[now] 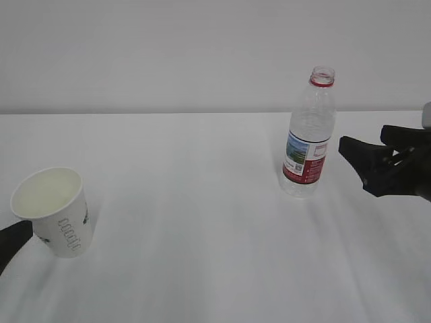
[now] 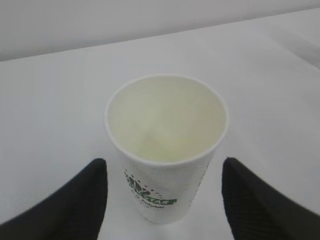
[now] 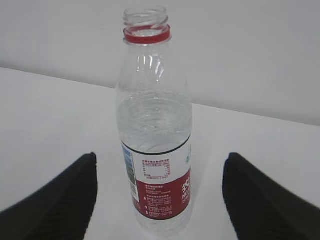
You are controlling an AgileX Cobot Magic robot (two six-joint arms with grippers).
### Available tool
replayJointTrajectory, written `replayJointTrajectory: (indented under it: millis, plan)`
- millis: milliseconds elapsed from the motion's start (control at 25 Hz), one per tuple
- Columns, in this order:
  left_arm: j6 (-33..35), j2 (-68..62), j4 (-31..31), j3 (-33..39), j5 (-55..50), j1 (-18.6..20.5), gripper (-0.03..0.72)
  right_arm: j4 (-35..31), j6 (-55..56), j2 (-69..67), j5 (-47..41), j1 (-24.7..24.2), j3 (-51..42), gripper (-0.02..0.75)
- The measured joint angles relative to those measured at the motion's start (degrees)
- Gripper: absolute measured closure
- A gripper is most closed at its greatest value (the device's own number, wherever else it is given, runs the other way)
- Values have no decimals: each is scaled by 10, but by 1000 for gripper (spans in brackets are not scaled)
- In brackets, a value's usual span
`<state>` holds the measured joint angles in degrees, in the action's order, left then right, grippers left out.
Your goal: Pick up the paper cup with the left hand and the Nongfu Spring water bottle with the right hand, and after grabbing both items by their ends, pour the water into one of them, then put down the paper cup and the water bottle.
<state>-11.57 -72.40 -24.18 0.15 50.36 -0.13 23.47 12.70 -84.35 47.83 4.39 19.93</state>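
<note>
The white paper cup [image 1: 50, 212] with a green logo stands upright at the table's front left. Its inside [image 2: 165, 120] looks pale yellowish. My left gripper [image 2: 164, 165] is open, its fingers on either side of the cup and apart from it; only one finger [image 1: 13, 239] shows in the exterior view. The capless Nongfu Spring water bottle [image 1: 308, 134] stands upright at the right, with clear water [image 3: 152, 115] in it up to about the shoulder. My right gripper [image 3: 161, 157] is open just short of the bottle, level with its label, and it hangs to the bottle's right [image 1: 367, 145].
The white table [image 1: 202, 202] runs back to a plain white wall. Between the cup and the bottle lies a wide stretch of bare tabletop.
</note>
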Motion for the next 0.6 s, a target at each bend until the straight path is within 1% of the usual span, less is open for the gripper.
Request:
replayJointTrajectory:
  millis: [120, 400, 600]
  plan:
    - [-10, 0, -15, 0, -4, 0, 164, 0, -1, 0, 0, 0, 0, 151]
    - [-19, 0, -16, 0, -5, 0, 164, 0, -10, -27, 3, 0, 0, 150]
    - [-23, 0, -16, 0, -5, 0, 164, 0, -18, -73, 33, 0, 0, 150]
